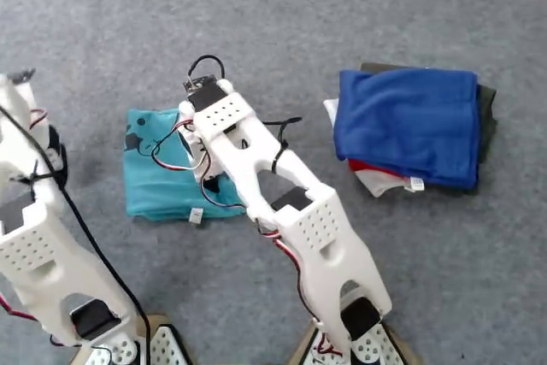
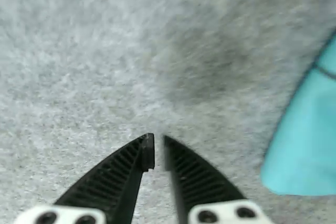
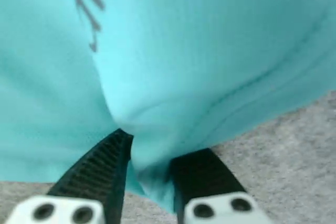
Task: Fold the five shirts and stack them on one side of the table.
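Teal shirt (image 1: 158, 177): folded to a rough square, flat on the grey surface (image 1: 342, 32), directly under the right claw (image 3: 155, 148). That claw is clenched on a bunched ridge of the teal cloth, one jaw on each side of the pinch.

Left claw (image 2: 158, 139): closed almost tip to tip on nothing, hanging over bare surface, with the teal shirt's edge just beside it on the side toward the right arm.

Stack (image 1: 410, 126): well apart from the right claw, on its outer side. The blue shirt (image 1: 406, 121) is on top, with red, white and dark layers showing at the edges below.

Judgement: last shirt, transfer step. A single pinch likely holds only the upper layers, so the fold may spill open on lifting. Better to bite through every layer near an edge, bring the left claw to the opposite edge, lift level, and lay it square on the blue.
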